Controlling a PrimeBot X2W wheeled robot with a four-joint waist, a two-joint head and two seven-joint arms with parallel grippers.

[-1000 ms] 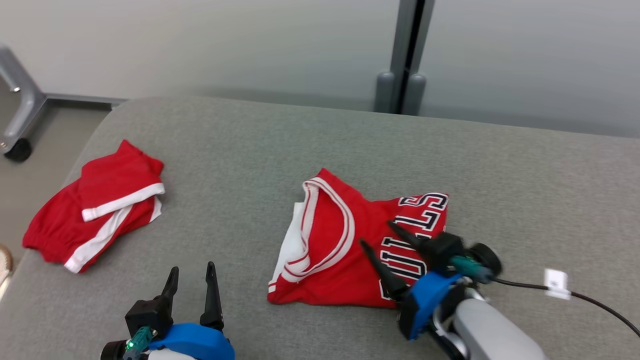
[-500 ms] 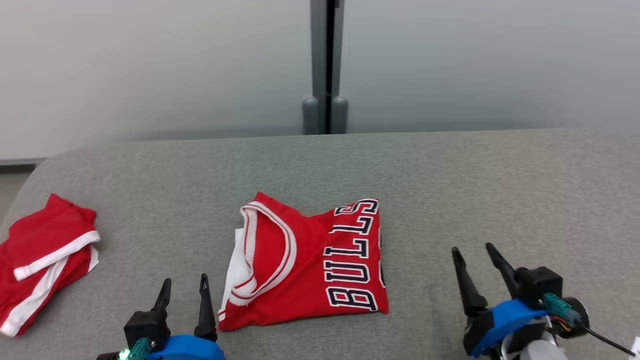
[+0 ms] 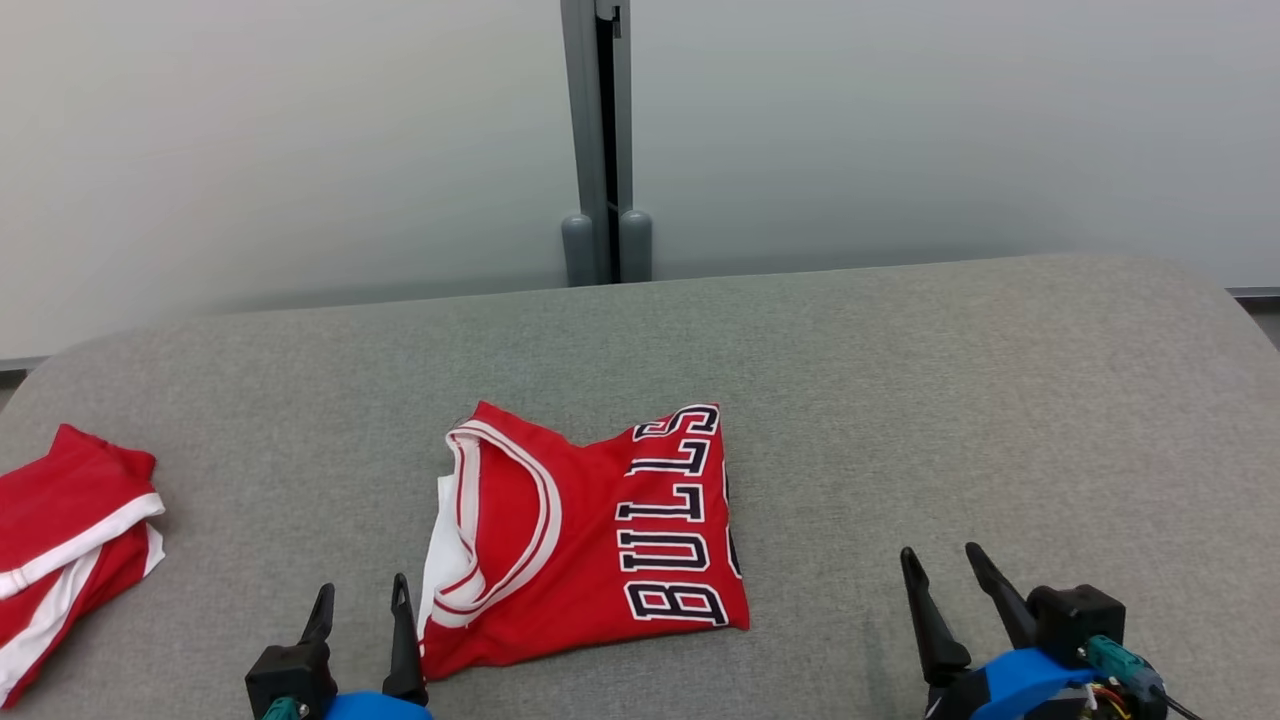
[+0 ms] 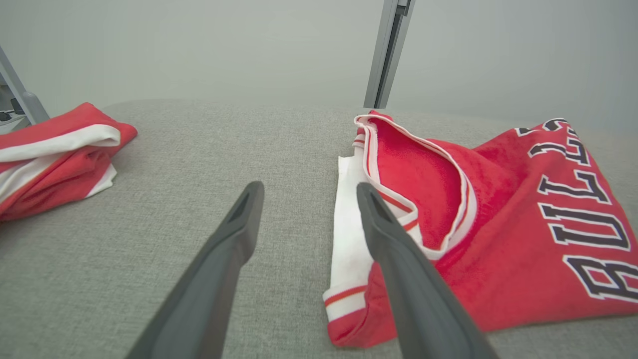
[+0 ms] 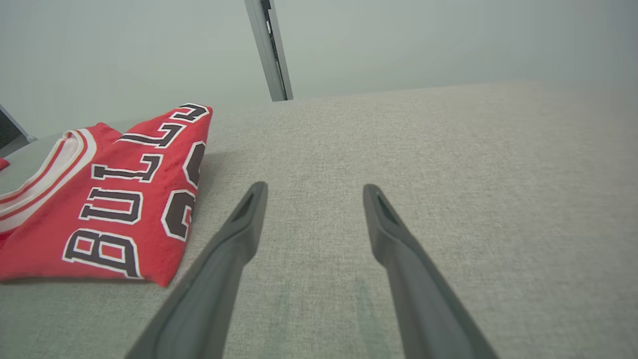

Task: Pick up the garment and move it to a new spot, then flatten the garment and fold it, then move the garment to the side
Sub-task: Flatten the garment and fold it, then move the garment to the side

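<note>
Since a second ago the right gripper [image 3: 938,552] has backed off the jersey [image 3: 590,540]. It was over the BULLS lettering and now sits at lower right in the head view, clear of the cloth. Head camera has swung too, so the whole frame shifted; the jersey looks unmoved on the worktop [image 3: 900,400].

Jersey: red, folded to a rough rectangle, lying flat, centre-left in the head view. Neckline with white/red trim is on the robot's left side, lettering runs sideways along the right side. A white layer peeks out at the left edge.

Left gripper [image 3: 362,590]: fingers spread wide, empty, just beside the jersey's near-left corner. In the left wrist view one finger overlaps the white edge; can't tell if it touches.

Right gripper: also wide, empty, over bare worktop, apart from the jersey's right edge.

Red shorts [image 3: 60,540] with white stripes lie at the worktop's far left, well apart. Grey post [image 3: 597,150] stands behind, against a pale wall.
</note>
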